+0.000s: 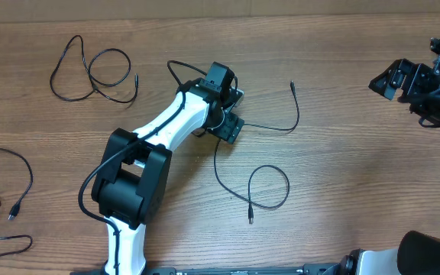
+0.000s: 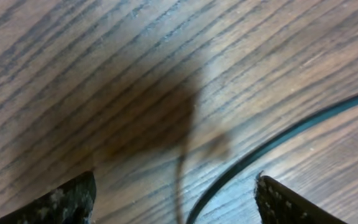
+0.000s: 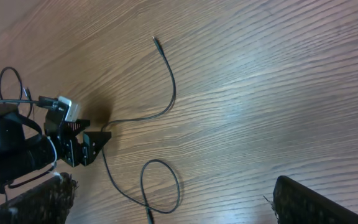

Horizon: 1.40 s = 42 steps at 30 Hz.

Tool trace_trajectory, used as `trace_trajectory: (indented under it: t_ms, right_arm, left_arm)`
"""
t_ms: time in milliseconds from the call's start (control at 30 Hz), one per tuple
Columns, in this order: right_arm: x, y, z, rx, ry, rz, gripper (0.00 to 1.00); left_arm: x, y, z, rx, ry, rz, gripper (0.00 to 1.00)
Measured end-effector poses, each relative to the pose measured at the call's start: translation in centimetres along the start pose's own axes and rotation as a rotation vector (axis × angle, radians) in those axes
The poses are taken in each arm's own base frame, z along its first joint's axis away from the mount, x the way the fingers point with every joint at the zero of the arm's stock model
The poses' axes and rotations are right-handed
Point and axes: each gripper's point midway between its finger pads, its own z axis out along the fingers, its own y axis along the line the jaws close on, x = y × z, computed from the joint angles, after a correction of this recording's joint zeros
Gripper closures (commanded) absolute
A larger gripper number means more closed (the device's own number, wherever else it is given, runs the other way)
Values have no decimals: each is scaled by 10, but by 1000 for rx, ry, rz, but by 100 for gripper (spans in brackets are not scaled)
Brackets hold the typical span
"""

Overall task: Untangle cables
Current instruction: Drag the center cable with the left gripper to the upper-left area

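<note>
Middle cable [image 1: 297,114] sits mid-tabletop [image 1: 357,176]. One strand goes right and far to a plug tip, another comes nearer and curls into a loop. We can't tell if it's one cord or two. Left claw [image 2: 176,186] is down on it, fingers [image 2: 67,202] spread, and the cord runs between them unpinched. A second cable [image 1: 90,72] lies in loose loops far left. A third cable [image 1: 11,214] lies at the left edge, nearer. Right claw [image 3: 173,186] is spread wide, holding nothing, far right and well apart from all the cords.
</note>
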Motion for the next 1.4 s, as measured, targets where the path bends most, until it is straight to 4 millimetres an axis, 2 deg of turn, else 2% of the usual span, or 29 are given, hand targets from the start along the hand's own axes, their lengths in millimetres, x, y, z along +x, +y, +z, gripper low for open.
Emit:
trace_trajectory:
  t_ms: [167, 233, 267, 333, 367, 400, 433, 467, 567, 733, 800, 867, 900, 967, 1000, 1067, 1100, 1167, 1233, 1333, 1400]
  right_arm:
    - [0, 0, 0, 0, 0, 0, 0]
    - [0, 0, 0, 0, 0, 0, 0]
    - [0, 0, 0, 0, 0, 0, 0]
    - [0, 0, 0, 0, 0, 0, 0]
    - [0, 0, 0, 0, 0, 0, 0]
    - [0, 0, 0, 0, 1, 1, 0]
    - [0, 0, 0, 0, 1, 1, 0]
    - [0, 0, 0, 0, 2, 1, 0]
    - [1, 0, 0, 1, 5, 3, 0]
    - [1, 0, 0, 0, 5, 3, 0]
    - [1, 0, 0, 1, 4, 2, 0]
    - [2, 0, 0, 1, 6, 3, 0]
    - [2, 0, 0, 1, 7, 3, 0]
    - [2, 0, 0, 0, 6, 3, 0]
    - [2, 0, 0, 1, 7, 3, 0]
    - [2, 0, 0, 1, 7, 3, 0]
    - [2, 0, 0, 1, 6, 3, 0]
    - [2, 0, 0, 1, 7, 3, 0]
    - [2, 0, 0, 1, 7, 3, 0]
    - [2, 0, 0, 0, 7, 3, 0]
    - [2, 0, 0, 1, 7, 3, 0]
  left_arm:
    - [4, -1, 9, -11, -9, 10, 19]
    - [5, -3, 10, -19, -13, 18, 23]
    - [4, -3, 10, -22, -16, 21, 29]
    - [4, -4, 10, -25, -17, 24, 50]
    - [5, -4, 11, -27, -17, 24, 63]
    - [6, -5, 11, -28, -15, 24, 81]
    - [6, -5, 11, -27, -14, 22, 92]
    - [7, -5, 11, -26, -11, 19, 96]
    - [11, -5, 12, -24, 3, 16, 96]
    - [34, -5, 1, -31, 118, -8, 96]
    - [29, -1, -9, -57, 116, -11, 96]
    - [5, 4, -35, -95, 45, -10, 96]
    - [-18, 8, -63, -125, -39, -12, 96]
    - [-46, 13, -107, -163, -160, -17, 96]
    - [-73, 20, -161, -209, -307, -28, 96]
    - [-92, 34, -229, -281, -467, -59, 96]
    - [-95, 42, -254, -314, -522, -78, 96]
    - [-94, 70, -318, -418, -647, -148, 96]
    - [-83, 96, -360, -500, -715, -214, 96]
    - [-56, 143, -404, -635, -765, -335, 96]
    - [-31, 176, -423, -713, -767, -435, 96]
